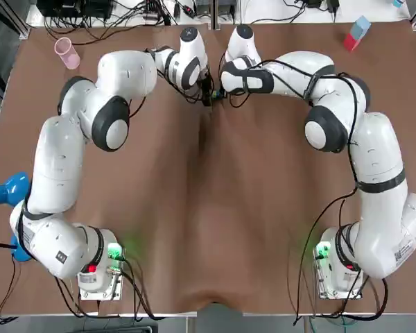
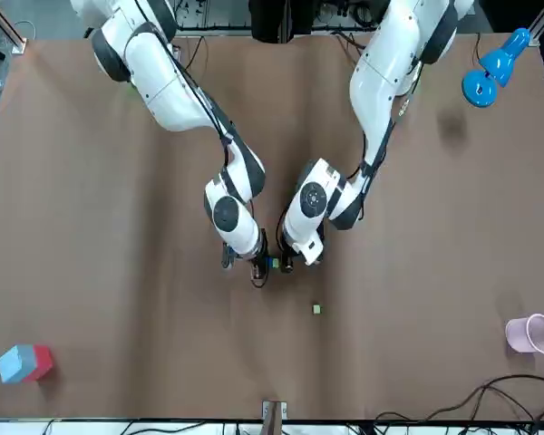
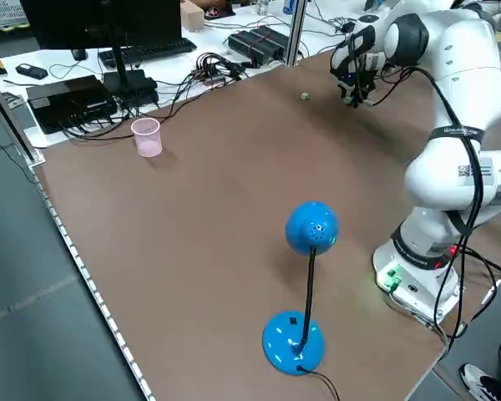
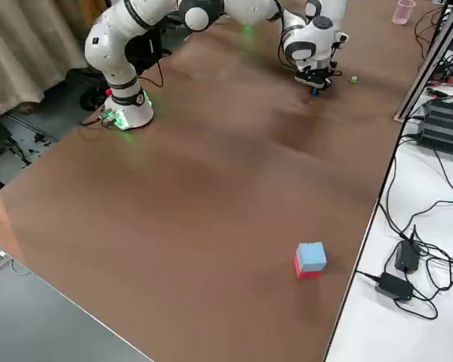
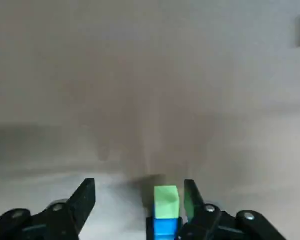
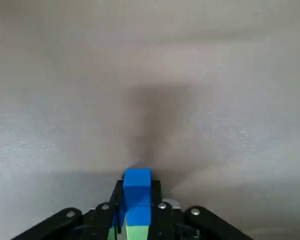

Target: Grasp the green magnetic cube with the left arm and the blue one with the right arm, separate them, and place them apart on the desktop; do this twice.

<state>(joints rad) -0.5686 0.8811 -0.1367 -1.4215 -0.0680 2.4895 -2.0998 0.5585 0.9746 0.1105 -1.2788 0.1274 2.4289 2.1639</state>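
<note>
I took the brown table as a clock face with the robot's bases at 6 o'clock, and both claws met near 12 o'clock, very close to each other. The right gripper was clamped on the blue cube, with a finger pressed against each side of it. The green cube was stuck to the blue one, so the two made one small bar, held low over the table. I could not tell whether it touched the surface. The left gripper had its fingers spread wide around the green cube. One finger was just beside the cube and the other was well apart from it, so nothing was gripped on that side. A small loose green cube lay alone on the table, near the claws toward 11 o'clock from them. I judged that it came from one finished separation, but I could not find a second blue cube anywhere, so I was not sure of this. If my guess was right, this was the second round and it was about half done. The blue side was secured, and what was left was to close the left claw on the green cube, pull the pair apart and set both pieces down apart.
</note>
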